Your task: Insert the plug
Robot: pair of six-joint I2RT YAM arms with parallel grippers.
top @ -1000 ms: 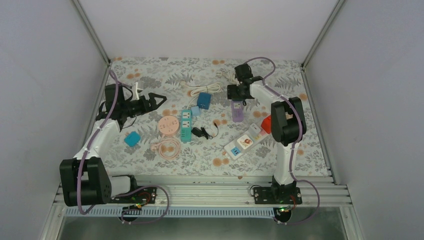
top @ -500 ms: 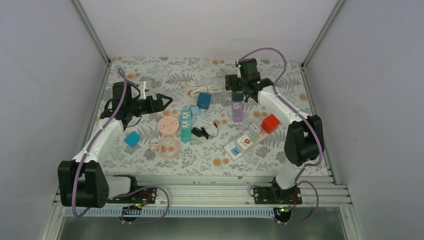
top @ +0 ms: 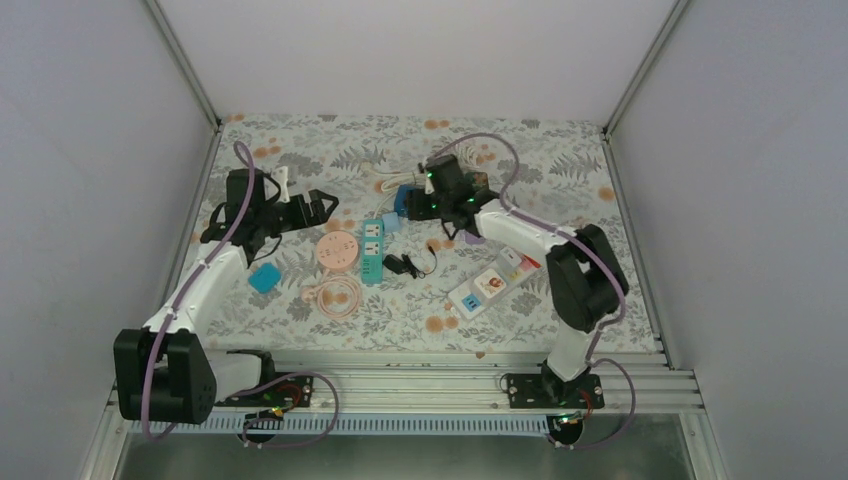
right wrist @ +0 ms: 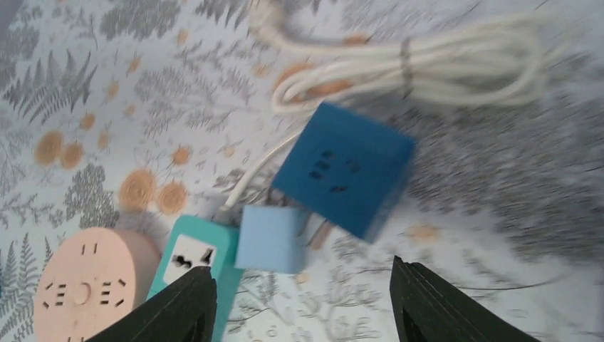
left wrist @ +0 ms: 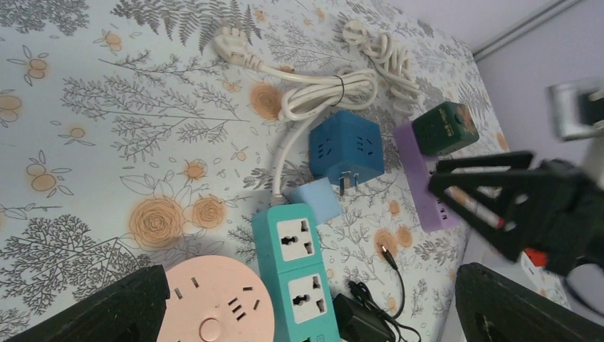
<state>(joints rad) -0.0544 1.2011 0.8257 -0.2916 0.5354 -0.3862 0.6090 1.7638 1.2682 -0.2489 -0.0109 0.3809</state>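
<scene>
A dark blue cube adapter [right wrist: 345,167] with bare prongs lies on the floral mat next to a small light blue cube [right wrist: 269,239] at the end of the teal power strip [right wrist: 192,263]. My right gripper [right wrist: 303,306] is open and empty, hovering just above them; in the top view it [top: 418,198] is over the blue cube [top: 404,200]. My left gripper [top: 325,205] is open and empty, left of the teal strip [top: 372,250]. The left wrist view shows the teal strip [left wrist: 299,271], the blue cube [left wrist: 345,149] and a black charger [left wrist: 363,317] between its fingers.
A pink round socket [top: 338,250] with a coiled pink cable [top: 335,295] lies left of the teal strip. A bundled white cable [right wrist: 427,68] is behind the cube. A purple strip [left wrist: 424,178] with a green adapter [left wrist: 445,127] and a white strip [top: 490,283] are to the right. A light blue plug [top: 265,278] lies at left.
My right arm has swung left from the purple strip to above the blue cube adapter. My left gripper has shifted slightly and stays open.
</scene>
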